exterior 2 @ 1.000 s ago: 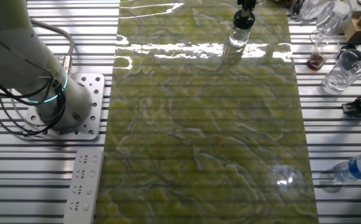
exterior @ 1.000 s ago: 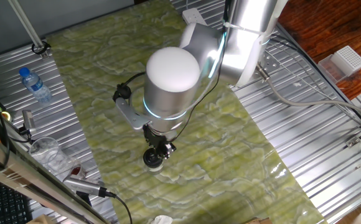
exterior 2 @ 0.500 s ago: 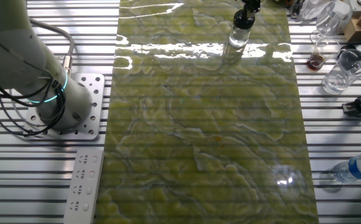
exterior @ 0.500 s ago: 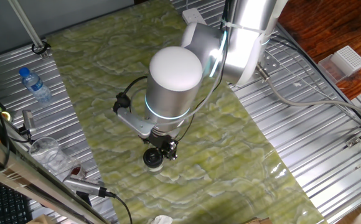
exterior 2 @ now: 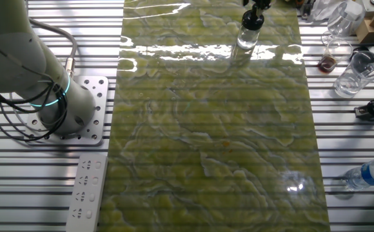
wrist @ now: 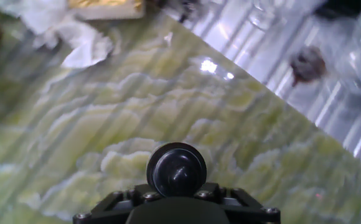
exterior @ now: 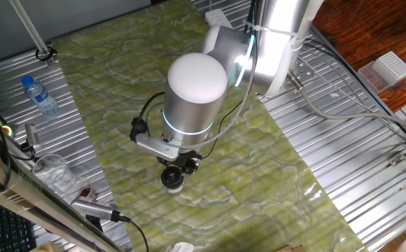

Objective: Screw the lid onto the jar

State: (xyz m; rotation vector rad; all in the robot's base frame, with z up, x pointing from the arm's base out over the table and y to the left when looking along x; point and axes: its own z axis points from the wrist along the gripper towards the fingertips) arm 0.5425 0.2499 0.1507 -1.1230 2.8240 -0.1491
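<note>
Tool [exterior: 179, 166] sits right above lid [wrist: 176, 170] on jar [exterior 2: 247, 36]; whether its fingers clamp can't be told. No readable writing anywhere.

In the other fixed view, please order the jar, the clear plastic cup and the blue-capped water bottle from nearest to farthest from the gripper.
1. jar, directly under the gripper.
2. clear plastic cup, right edge.
3. water bottle, lower right corner.

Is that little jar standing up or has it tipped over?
Upright. The jar stands on the green mat with the lid on top, under the gripper. How tightly it is screwed on cannot be told.
</note>
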